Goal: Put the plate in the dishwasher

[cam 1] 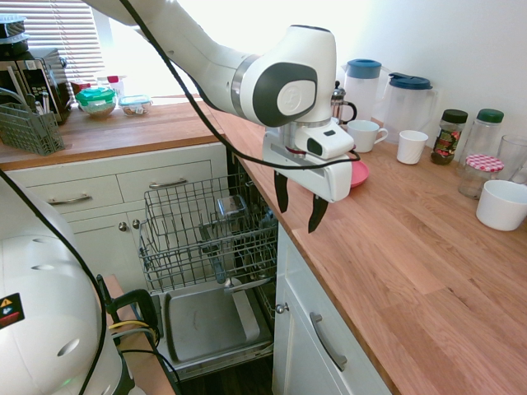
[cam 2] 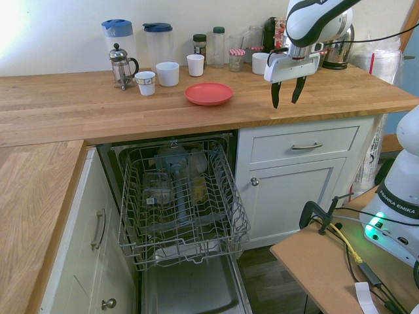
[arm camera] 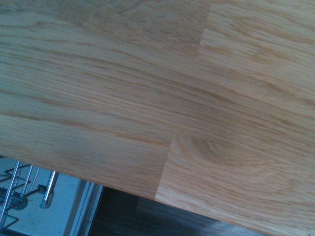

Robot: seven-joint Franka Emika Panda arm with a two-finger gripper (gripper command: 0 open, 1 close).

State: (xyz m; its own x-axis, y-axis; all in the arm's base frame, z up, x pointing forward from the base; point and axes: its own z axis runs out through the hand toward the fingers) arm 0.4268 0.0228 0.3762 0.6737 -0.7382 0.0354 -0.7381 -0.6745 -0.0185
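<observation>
The coral-red plate (cam 2: pixel 209 93) lies flat on the wooden counter, mostly hidden behind the hand in the first exterior view, where only a red edge (cam 1: pixel 360 174) shows. My gripper (cam 2: pixel 288 93) (cam 1: pixel 298 206) hangs open and empty above the counter near its front edge, to the right of the plate in the second exterior view and clear of it. The dishwasher stands open below the counter, its grey wire rack (cam 2: pixel 180 196) (cam 1: pixel 206 226) pulled out over the dropped door (cam 1: pixel 210 321). The wrist view shows the wood counter (arm camera: pixel 162 93) and a corner of the rack.
Behind the plate stand a French press (cam 2: pixel 121 65), two jugs (cam 2: pixel 159 42), white cups (cam 2: pixel 167 73), and several jars (cam 2: pixel 200 44). A white bowl (cam 1: pixel 501 204) sits further along. The rack holds a few items. White cabinet drawers (cam 2: pixel 304 145) flank the dishwasher.
</observation>
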